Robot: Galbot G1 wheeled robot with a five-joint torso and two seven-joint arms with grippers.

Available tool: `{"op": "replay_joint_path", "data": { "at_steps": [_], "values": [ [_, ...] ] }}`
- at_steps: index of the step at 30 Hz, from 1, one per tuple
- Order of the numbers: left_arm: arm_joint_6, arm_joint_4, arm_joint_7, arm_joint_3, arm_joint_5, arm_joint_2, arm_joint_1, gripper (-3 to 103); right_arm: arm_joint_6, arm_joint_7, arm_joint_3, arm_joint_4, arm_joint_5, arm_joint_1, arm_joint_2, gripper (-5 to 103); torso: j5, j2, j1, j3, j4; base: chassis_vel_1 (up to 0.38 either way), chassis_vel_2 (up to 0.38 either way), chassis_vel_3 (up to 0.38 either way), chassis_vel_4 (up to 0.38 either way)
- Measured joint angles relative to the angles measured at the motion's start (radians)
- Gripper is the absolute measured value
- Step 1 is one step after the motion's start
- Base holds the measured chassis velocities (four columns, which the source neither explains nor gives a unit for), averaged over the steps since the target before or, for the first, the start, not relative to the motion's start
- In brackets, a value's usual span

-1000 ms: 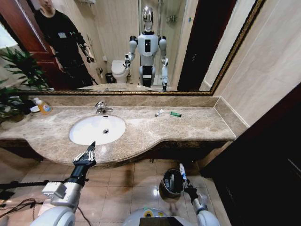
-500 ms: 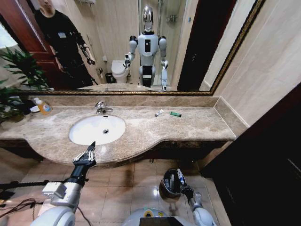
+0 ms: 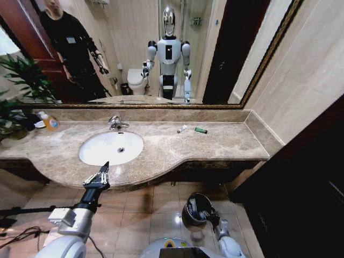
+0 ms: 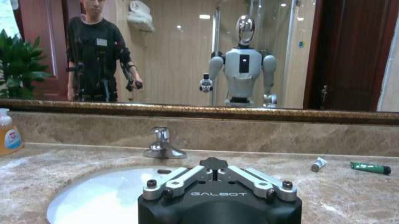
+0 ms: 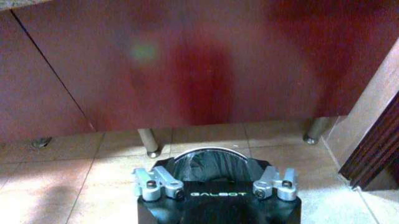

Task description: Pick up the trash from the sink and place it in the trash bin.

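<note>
Nearest the camera, the right gripper (image 3: 207, 216) hangs low over the trash bin (image 3: 194, 208), a dark round can with a shiny rim standing on the tan tiled floor (image 3: 140, 209). In the right wrist view the bin's black-lined mouth (image 5: 210, 164) lies directly beyond the gripper (image 5: 215, 185), whose fingers stand parted with nothing visible between them, though the blur leaves this slightly uncertain. The word "GALBOT" is printed on the gripper body. Behind the bin stand the dark red cabinet front (image 5: 187, 65) and its metal legs.

The left gripper (image 3: 97, 176) hovers at the front edge of the countertop (image 3: 177, 150), a beige-brown marble slab; its fingers are closed. Its body in the left wrist view (image 4: 218, 186) also reads "GALBOT".

Just beyond it lies the sink (image 3: 111, 148), a white oval basin, with a chrome faucet (image 3: 116, 123) at its far rim.

Remaining trash rests on the countertop, well to the right of the sink: a white tube (image 3: 182, 129) and, beside it, a green tube (image 3: 201, 130).

At the far left of the countertop stands an orange soap bottle (image 3: 50, 122), its label unreadable, near a green plant (image 3: 21, 80).

A gold-framed mirror (image 3: 226, 54) covers the back wall.
</note>
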Motion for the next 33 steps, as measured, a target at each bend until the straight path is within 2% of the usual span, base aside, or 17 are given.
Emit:
{"op": "replay_joint_path", "data": {
  "at_steps": [1,4,6,15,19,22,23,28,33],
  "values": [
    [0.0,0.0,0.0,0.0,0.0,0.0,0.0,0,0.0,0.0,0.0,0.001,0.0,0.0,0.0,80,0.0,0.0,0.0,0.0,0.0,0.0,0.0,0.0,0.0],
    [0.0,0.0,0.0,0.0,0.0,0.0,0.0,0,0.001,0.003,0.0,0.002,0.001,0.001,0.0,95,0.0,0.0,0.0,0.0,0.0,0.0,0.0,0.0,0.0],
    [0.0,0.0,0.0,0.0,0.0,0.0,0.0,0,0.001,0.003,0.0,0.002,0.002,0.001,0.0,100,0.0,0.0,0.0,0.0,0.0,0.0,0.0,0.0,0.0],
    [0.0,0.0,0.0,0.0,0.0,0.0,0.0,0,0.002,0.004,0.001,0.011,0.002,-0.004,-0.001,100,0.0001,0.0,0.0,0.0,0.0,0.0,0.0,0.0,0.0],
    [0.0,0.0,0.0,0.0,0.0,0.0,0.0,0,0.001,0.008,0.008,0.078,0.005,-0.033,-0.008,100,0.0003,0.0,0.0,0.0,0.0001,0.0,0.0,0.0,0.0],
    [0.0,0.0,0.0,0.0,0.0,0.0,0.0,0,0.005,0.008,0.027,0.219,0.004,-0.113,-0.035,100,0.0,0.0,0.0,0.0,0.0,0.0,0.0,0.0,0.0],
    [0.0,0.0,0.0,0.0,0.0,0.0,0.0,0,0.005,0.008,0.027,0.219,0.004,-0.113,-0.035,100,0.0,0.0,0.0,0.0,0.0,0.0,0.0,0.0,0.0],
    [0.0,0.0,0.0,0.0,0.0,0.0,0.0,0,0.072,0.012,0.112,0.396,-0.033,-0.236,-0.04,100,0.0,0.0,0.0,0.0,0.0,0.0,0.0,0.0,0.0],
    [0.0,0.0,0.0,0.0,0.0,0.0,0.0,0,0.092,0.022,0.162,0.563,0.013,-0.353,-0.058,100,-0.0001,0.0,0.0,0.0,-0.0001,0.0,0.0,0.0,0.0]
  ]
}}
